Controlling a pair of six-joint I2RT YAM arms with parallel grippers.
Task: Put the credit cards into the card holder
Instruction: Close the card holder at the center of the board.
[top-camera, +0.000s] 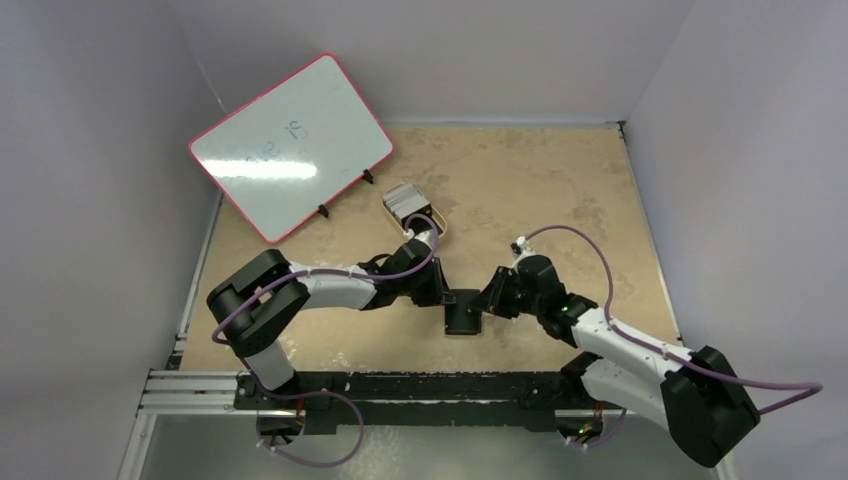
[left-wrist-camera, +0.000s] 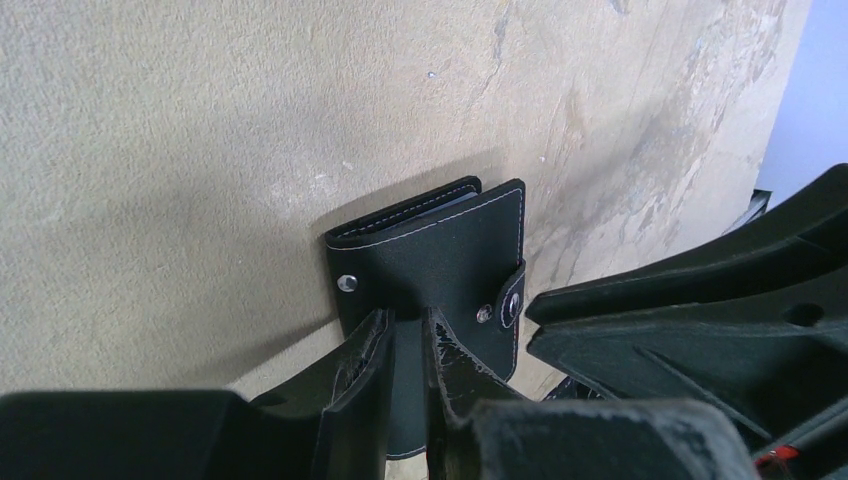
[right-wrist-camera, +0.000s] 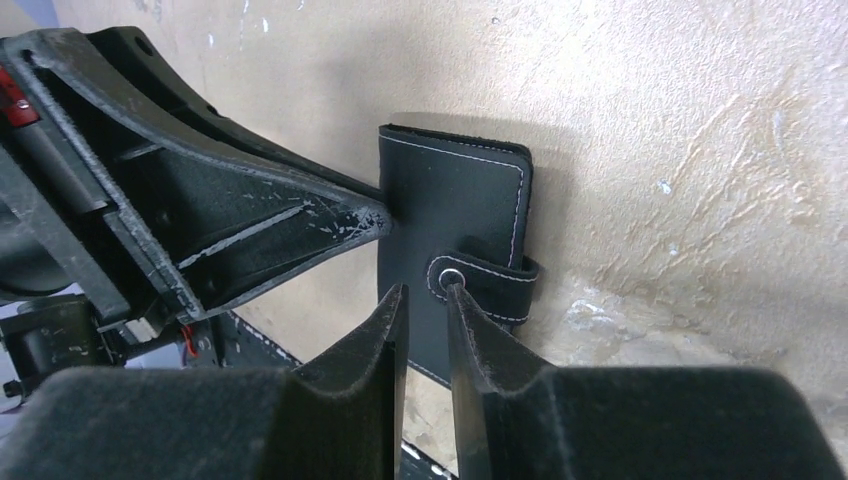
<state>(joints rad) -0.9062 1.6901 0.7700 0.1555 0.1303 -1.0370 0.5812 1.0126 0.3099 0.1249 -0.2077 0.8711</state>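
The card holder (top-camera: 463, 318), a black folded wallet, lies near the table's front edge between both grippers. My left gripper (top-camera: 443, 293) comes from the left. In the left wrist view its tips (left-wrist-camera: 407, 315) rest on the card holder's face (left-wrist-camera: 440, 255), jaws a narrow gap apart, nothing visibly clamped. My right gripper (top-camera: 487, 300) comes from the right. Its tips (right-wrist-camera: 425, 290) sit on the card holder (right-wrist-camera: 460, 200), one fingertip at the snap tab (right-wrist-camera: 495, 280). The credit cards (top-camera: 403, 197) are a whitish stack farther back, apart from both grippers.
A tan tin (top-camera: 440, 222) holds the cards. A red-framed whiteboard (top-camera: 290, 145) leans at the back left. The black base rail (top-camera: 400, 385) runs just in front of the card holder. Grey walls close in the table.
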